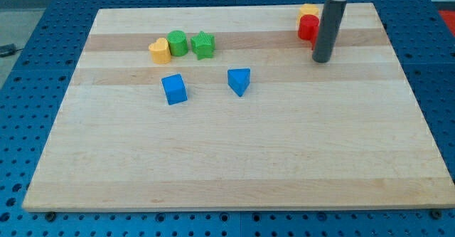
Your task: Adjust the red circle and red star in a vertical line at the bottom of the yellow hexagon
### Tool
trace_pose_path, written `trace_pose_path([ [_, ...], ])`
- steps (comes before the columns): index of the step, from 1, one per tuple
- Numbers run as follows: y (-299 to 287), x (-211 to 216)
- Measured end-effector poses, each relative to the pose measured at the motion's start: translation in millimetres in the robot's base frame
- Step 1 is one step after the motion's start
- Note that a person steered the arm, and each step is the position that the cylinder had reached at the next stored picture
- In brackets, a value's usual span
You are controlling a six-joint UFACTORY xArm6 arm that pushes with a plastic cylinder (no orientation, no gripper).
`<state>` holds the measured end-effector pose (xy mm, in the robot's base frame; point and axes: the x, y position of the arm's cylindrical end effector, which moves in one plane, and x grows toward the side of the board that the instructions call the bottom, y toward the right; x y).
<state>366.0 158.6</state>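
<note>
The yellow hexagon sits at the view's top right of the wooden board. A red block touches its bottom side; I cannot tell whether it is the circle or the star. A sliver of a second red block shows just below it, mostly hidden behind the rod. My tip rests on the board just right of and below the red blocks, close against them.
At the view's upper left, a yellow heart, a green cylinder and a green star stand in a row. A blue cube and a blue triangle lie below them.
</note>
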Motion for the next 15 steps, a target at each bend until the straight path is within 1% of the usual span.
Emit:
trace_pose_path([
  [1,43,15],
  [2,78,11],
  [4,72,-52],
  [5,69,-53],
  [7,14,-52],
  [8,1,-50],
  [9,0,-44],
  [10,-13,-19],
  [11,-80,-4],
  [12,-136,-37],
  [13,-146,-74],
  [14,-123,-107],
  [15,-102,-111],
])
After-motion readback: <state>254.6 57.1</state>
